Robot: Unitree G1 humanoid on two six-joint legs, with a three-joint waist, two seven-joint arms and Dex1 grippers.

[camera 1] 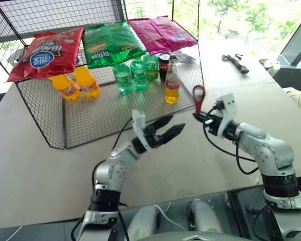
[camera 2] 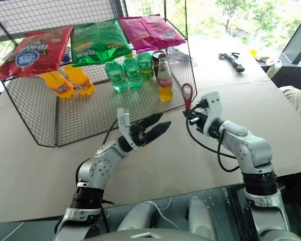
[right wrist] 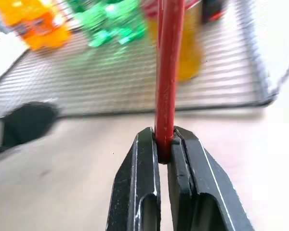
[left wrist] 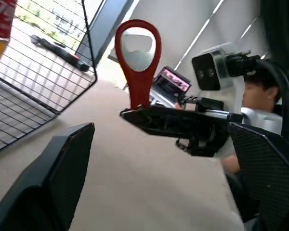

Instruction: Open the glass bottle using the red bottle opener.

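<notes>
Head view: glass bottle (camera 1: 172, 83) upright near front edge of wire mesh shelf (camera 1: 90, 120), green bottles (camera 1: 133, 75) beside it, dark can (camera 1: 164, 65) behind. Right gripper (camera 1: 196, 116) pinches red bottle opener (camera 1: 198, 98), loop end up, just right of bottle, nearer than left. Left gripper (camera 1: 168, 131) spread, empty, in front of bottle.

Left wrist view: opener (left wrist: 137, 60) upright, clamped at lower end.

Right wrist view: jaws pressed on opener (right wrist: 168, 72); bottle straight beyond. Path judged clear.

Head eyes look down; wrist cameras closely share the red bottle opener (left wrist: 137, 62).
</notes>
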